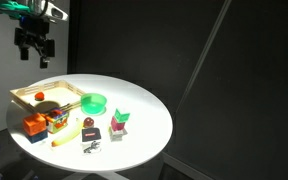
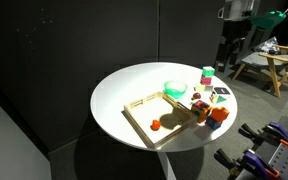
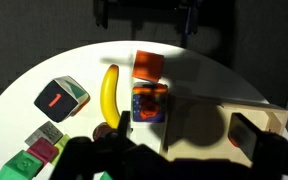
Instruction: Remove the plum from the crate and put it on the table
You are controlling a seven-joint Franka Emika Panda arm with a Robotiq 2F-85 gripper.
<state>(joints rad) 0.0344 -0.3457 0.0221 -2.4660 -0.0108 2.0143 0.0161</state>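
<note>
The light wooden crate [image 1: 24, 93] [image 2: 142, 103] lies on the round white table [image 1: 144, 120] [image 2: 119, 95]. A brighter red-orange fruit [image 1: 40, 96] [image 2: 155, 125] lies inside it. The dark red plum [image 1: 89, 123] [image 2: 197, 105] sits on the table outside the crate, at the end of a banana [image 1: 72, 132] [image 3: 110, 92]. In the wrist view the plum [image 3: 104, 130] is partly hidden. My gripper [image 1: 34, 50] [image 2: 231, 50] [image 3: 184, 130] hangs open and empty, high above the crate end of the table.
A green bowl [image 1: 94, 102] [image 2: 175, 90] stands beside the crate. An orange box [image 1: 34, 125] [image 3: 149, 65] and a colourful box [image 3: 150, 103] stand by the crate's corner. Small blocks and a larger soft cube [image 1: 119, 122] [image 3: 59, 98] lie near the table's edge.
</note>
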